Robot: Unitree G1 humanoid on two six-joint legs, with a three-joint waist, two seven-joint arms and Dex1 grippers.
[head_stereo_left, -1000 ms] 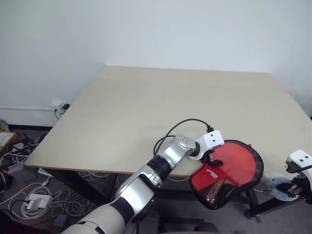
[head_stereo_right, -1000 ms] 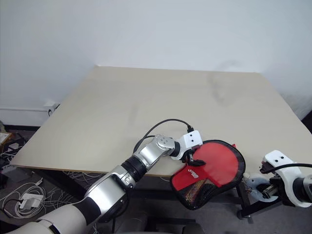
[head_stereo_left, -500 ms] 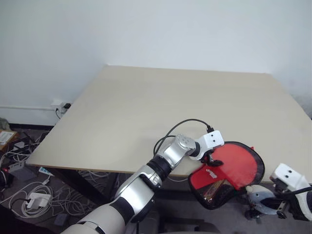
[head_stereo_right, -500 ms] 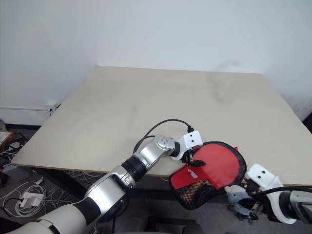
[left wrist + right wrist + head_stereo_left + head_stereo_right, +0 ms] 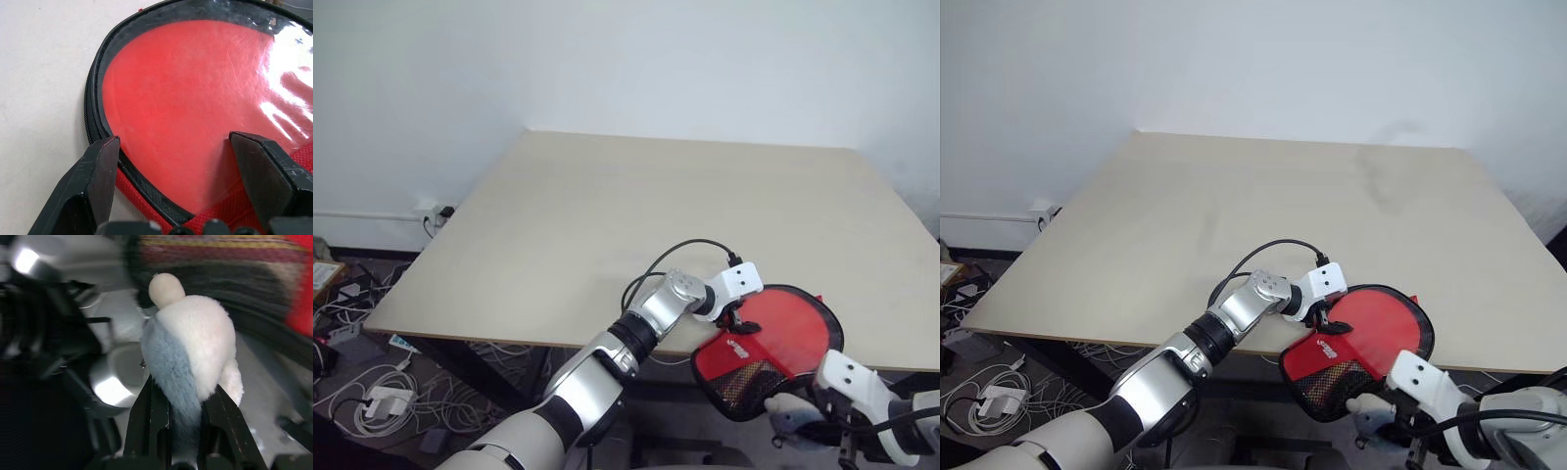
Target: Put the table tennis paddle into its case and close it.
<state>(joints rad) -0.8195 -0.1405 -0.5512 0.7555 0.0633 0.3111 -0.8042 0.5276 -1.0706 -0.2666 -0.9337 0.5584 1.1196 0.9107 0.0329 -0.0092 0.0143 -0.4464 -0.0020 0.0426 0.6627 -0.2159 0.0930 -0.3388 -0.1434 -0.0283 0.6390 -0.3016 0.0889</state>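
I have the case [image 5: 769, 348] lying at the near edge of the desk [image 5: 607, 215], its narrow mesh end hanging off toward me, and the table tennis paddle [image 5: 195, 103] already sits inside it: in the left wrist view the red rubber face fills the pouch, with the black zip edge curving round it. So I judge the putting-in is done and the closing is the step in hand. My left hand [image 5: 741, 311] is at the case's upper left side, its two black fingers [image 5: 93, 181] spread wide to either side of the pouch's edge and red face; it looks more like steadying than a clamp, and I can't tell whether the pads actually press. My right hand [image 5: 173, 431] is clenched on a small fluffy white-and-grey toy with a pale bead on top, which I take to be a charm on the zip pull, though I can't see the link to the zipper. In the head views that hand sits below the desk edge, just beside the case's hanging end. Next I would need to open my right hand and let go of the charm, keeping the left hand bracing the case so it doesn't slide off the desk or twist.
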